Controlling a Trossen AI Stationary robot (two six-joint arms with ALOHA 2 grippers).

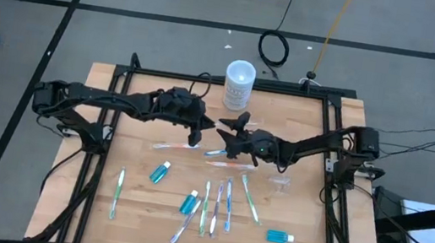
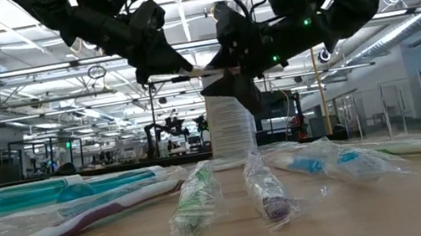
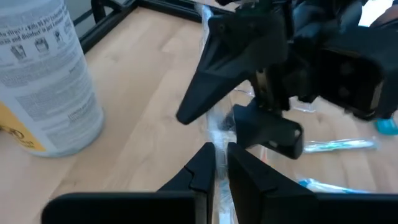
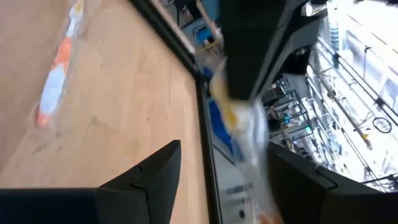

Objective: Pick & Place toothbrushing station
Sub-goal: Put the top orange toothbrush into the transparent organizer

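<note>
Toothbrush (image 3: 214, 134) in clear wrapper is pinched between the pressed-together fingers of the left gripper (image 3: 219, 163), lifted off the table (image 1: 135, 221) near its middle, toward the far side. Right gripper (image 2: 228, 57) faces it, fingers spread wide on either side of the wrapped brush's other end; whether they touch the wrapper, cannot tell. In the low view the two grippers meet in the air above the table, the brush a thin pale line between them.

Other toothbrushes lie flat on the table: one pink-accented (image 1: 171, 145) just under the left gripper, one (image 1: 226, 163) under the right gripper, one green (image 1: 117, 193) well apart toward the left edge, a loose cluster (image 1: 216, 207) near the front middle, one green (image 1: 250, 198) slanting beside it. Teal tubes: one (image 1: 160, 172) left of centre, one (image 1: 188, 203) beside the cluster, one (image 1: 279, 237) near the front right. Small clear cup (image 1: 279, 182) sits right of the right gripper, faint against the wood.

Frosted cylindrical container (image 1: 239, 84) with white lid stands upright at the far edge, behind both grippers.

Right wrist view is partly filled by the left gripper and the crinkled wrapper; the brush's colour is hard to make out. Low view also shows wrapped brushes up close.
</note>
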